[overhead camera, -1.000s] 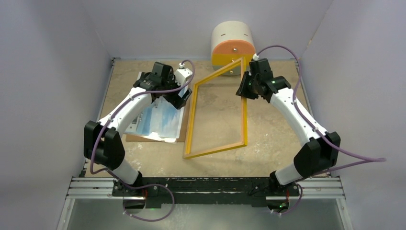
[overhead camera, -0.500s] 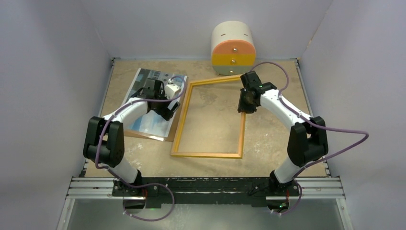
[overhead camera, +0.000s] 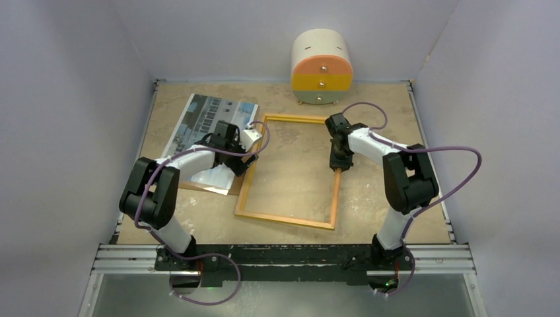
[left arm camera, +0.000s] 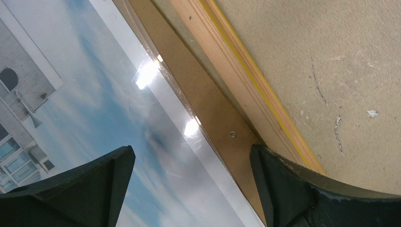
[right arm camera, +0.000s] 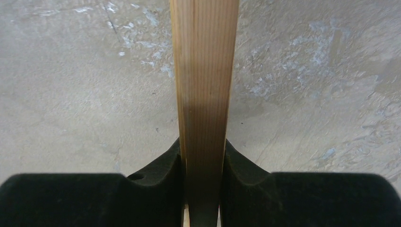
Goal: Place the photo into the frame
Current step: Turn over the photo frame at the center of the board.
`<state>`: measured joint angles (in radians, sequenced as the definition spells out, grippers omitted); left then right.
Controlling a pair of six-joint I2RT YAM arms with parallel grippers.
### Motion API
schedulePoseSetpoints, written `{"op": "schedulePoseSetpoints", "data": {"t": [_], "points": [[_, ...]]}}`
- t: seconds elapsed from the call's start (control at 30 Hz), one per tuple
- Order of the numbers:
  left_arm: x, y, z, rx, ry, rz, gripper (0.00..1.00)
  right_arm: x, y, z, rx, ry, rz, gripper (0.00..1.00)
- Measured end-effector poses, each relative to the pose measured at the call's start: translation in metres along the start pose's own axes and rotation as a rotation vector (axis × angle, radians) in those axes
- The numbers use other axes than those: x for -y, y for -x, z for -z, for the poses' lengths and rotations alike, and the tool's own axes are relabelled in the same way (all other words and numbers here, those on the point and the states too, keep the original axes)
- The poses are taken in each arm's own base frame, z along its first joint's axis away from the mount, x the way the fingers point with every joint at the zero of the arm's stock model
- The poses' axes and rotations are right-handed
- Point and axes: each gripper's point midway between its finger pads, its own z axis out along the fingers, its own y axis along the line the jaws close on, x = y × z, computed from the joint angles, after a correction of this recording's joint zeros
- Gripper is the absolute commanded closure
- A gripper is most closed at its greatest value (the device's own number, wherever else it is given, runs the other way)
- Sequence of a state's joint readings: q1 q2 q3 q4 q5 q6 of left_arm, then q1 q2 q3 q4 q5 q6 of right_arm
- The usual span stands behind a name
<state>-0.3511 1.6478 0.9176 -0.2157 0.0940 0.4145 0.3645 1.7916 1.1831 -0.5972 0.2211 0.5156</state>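
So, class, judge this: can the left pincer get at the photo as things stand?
Not directly: the left pincer hangs open right above the photo, at its edge, with the glass pane between them.

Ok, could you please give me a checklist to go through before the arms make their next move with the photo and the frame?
1. Right fingers clamped on the frame, on its right rail: ok.
2. Frame lying flat on the table, wood back up: ok.
3. Left fingers open: ok.
4. Left fingers over the photo edge, beside the frame's left rail: ok.
5. Photo inside the frame: not ok; it lies picture side up on the brown backing board.
6. Glass pane seated in the frame: not ok; it lies over the photo.
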Motion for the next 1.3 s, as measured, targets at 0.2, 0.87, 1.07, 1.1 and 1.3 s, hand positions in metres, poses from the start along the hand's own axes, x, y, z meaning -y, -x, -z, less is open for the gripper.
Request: {"op": "schedulePoseSetpoints", "data": {"t": [0.2,0.87,1.07,1.1,1.3], "points": [[0.002,0.004,-0.002,0.010,0.011,-0.035,0.00,0.003,-0.005,-0.009,-0.006,-0.019,-0.007,1.00],[0.039,0.011,-0.006,0.029,-0.080,-0.112,0.00,0.023,-0.002,-0.014,0.020,-0.035,-0.118,0.48],[0.050,0.015,-0.007,0.046,-0.112,-0.129,0.00,0.028,-0.003,-0.015,0.008,-0.007,-0.162,0.41],[0.052,0.015,-0.007,0.049,-0.118,-0.131,0.00,0.029,-0.003,-0.016,0.008,-0.006,-0.168,0.40],[0.069,0.014,-0.006,0.049,-0.190,-0.138,0.00,0.036,0.000,-0.015,0.018,-0.022,-0.199,0.25]]}}
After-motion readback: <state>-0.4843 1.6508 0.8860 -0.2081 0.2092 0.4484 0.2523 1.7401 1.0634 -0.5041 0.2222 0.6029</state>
